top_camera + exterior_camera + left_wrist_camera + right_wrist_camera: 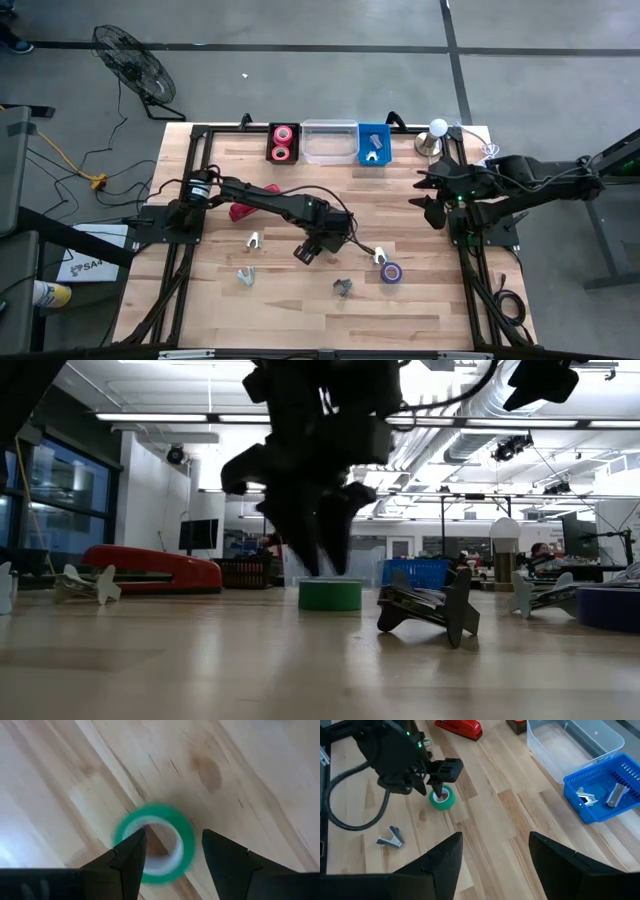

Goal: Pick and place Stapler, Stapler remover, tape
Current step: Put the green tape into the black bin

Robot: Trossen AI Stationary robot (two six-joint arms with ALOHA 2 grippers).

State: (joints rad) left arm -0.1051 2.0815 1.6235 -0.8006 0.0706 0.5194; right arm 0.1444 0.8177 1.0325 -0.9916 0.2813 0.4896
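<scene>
A green tape roll point(186, 834) lies flat on the wooden table point(400, 220). My left gripper point(172, 855) hangs open just above it, pointing steeply down. One finger point(131, 854) is over the roll's hole, the other point(225, 860) outside its wall; in the low view the fingertips point(322, 565) end slightly above the roll point(330, 595). The red stapler point(238, 212) lies on the table beside the left arm. A dark staple remover point(342, 287) rests near the front. My right gripper point(495, 870) waits open, raised at the table's right side.
At the far edge stand a black bin with pink tape rolls point(282, 141), a clear bin point(329, 141) and a blue basket point(373, 143) with metal pieces inside. A blue tape roll point(392, 272) and several pale staple removers point(254, 240) are scattered across the table.
</scene>
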